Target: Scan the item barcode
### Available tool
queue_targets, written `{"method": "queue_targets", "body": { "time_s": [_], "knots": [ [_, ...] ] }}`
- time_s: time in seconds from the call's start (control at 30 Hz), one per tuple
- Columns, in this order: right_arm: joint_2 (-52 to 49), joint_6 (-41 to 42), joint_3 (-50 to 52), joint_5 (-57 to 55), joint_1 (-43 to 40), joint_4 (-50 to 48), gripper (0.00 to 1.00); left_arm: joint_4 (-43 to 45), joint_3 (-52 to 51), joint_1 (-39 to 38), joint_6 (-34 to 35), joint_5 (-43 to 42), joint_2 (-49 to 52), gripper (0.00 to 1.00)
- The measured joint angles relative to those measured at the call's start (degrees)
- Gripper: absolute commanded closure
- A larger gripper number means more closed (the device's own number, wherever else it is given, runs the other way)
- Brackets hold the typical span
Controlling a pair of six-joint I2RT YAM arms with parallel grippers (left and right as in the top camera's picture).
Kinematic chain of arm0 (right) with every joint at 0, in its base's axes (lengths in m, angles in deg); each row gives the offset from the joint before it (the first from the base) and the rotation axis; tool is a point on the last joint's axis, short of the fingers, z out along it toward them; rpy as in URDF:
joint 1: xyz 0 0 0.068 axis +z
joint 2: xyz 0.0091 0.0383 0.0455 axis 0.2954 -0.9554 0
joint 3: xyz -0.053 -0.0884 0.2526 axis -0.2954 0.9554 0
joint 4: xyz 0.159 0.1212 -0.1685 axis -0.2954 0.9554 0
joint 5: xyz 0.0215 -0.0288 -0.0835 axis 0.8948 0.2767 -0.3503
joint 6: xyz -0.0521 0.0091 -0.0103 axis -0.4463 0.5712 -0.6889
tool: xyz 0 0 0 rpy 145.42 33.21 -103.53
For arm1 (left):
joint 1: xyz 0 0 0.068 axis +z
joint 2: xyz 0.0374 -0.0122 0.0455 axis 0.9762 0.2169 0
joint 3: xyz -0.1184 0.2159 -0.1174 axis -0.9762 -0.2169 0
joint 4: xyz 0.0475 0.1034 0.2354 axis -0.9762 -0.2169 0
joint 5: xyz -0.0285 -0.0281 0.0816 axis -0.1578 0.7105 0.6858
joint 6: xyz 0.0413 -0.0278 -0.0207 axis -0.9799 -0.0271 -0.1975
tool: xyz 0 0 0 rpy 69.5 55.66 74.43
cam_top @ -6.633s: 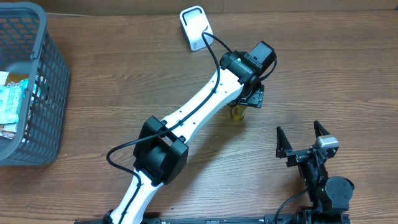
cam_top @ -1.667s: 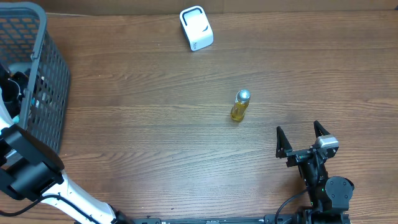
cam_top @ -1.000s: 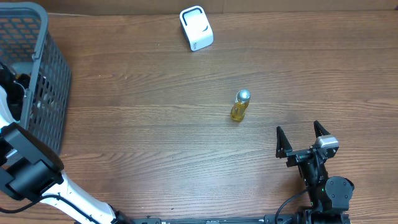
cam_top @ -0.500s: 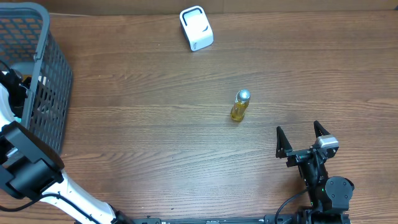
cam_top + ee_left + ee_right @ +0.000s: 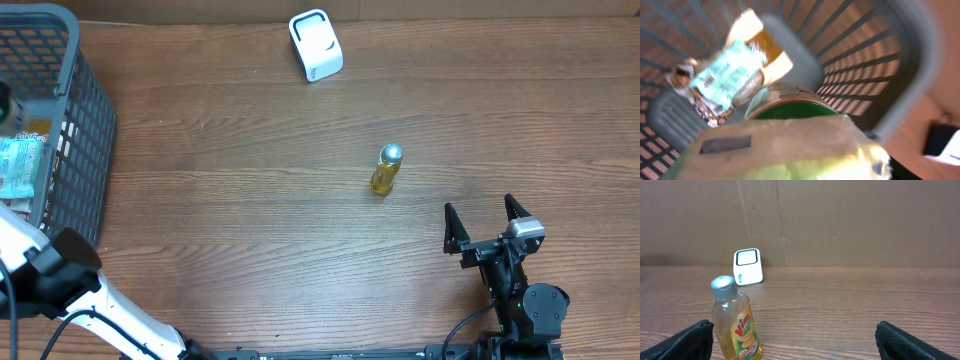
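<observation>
Left fingers just clamped pale yellow-green wrapped packet, raised above grey plastic basket; right fingers apart. Scan pending.

Overhead light: bright, even, from above; worktop grain crisp across the frame
Shadows: only a short soft one at the foot of the bottle
Glare: a small pale glint on the bottle's cap; none on the wood
Left wrist view: heavily smeared and soft; the pale package right at the lens is out of focus, the basket bars streaked, warm orange glow through the mesh
Right wrist view: sharp, dimmer, flat brown tones
</observation>
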Motion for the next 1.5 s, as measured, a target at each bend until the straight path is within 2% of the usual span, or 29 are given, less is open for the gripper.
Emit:
{"method": "queue_targets", "body": {
  "time_s": [0.13, 0.3, 0.47, 0.67, 0.83, 1.0, 1.2, 1.5],
  "knots": [
    [0.00, 0.02, 0.00, 0.02, 0.00, 0.04, 0.00, -1.29, 8.09, -0.61, 0.74, -1.70, -1.44, 0.58],
    [0.00, 0.02, 0.00, 0.00, 0.00, 0.02, 0.00, -1.64, 9.16, -7.15, 1.29, -3.15, -6.34, 0.58],
    [0.00, 0.02, 0.00, 0.02, 0.00, 0.02, 0.00, -1.66, 9.25, -20.39, 1.99, -4.22, -10.32, 0.62],
    [0.00, 0.02, 0.00, 0.02, 0.00, 0.07, 0.00, -1.53, 7.69, -39.74, 5.62, -3.87, -11.30, 0.61],
    [0.00, 0.04, 0.00, 0.00, 0.00, 0.07, 0.00, -1.51, -1.90, -55.58, 10.56, 3.02, -11.26, 0.60],
    [0.00, 0.02, 0.00, 0.02, 0.00, 0.04, 0.00, 0.83, -12.44, -66.62, 15.26, 10.49, -9.35, 0.59],
    [0.00, 0.04, 0.00, 0.02, 0.00, 0.07, 0.00, 5.57, -21.11, -73.48, 16.81, 13.07, -2.97, 0.60],
    [0.00, 0.02, 0.00, 0.02, 0.00, 0.04, 0.00, 10.03, -24.24, -75.95, 17.64, 12.70, 5.88, 0.60]
  ]
}}
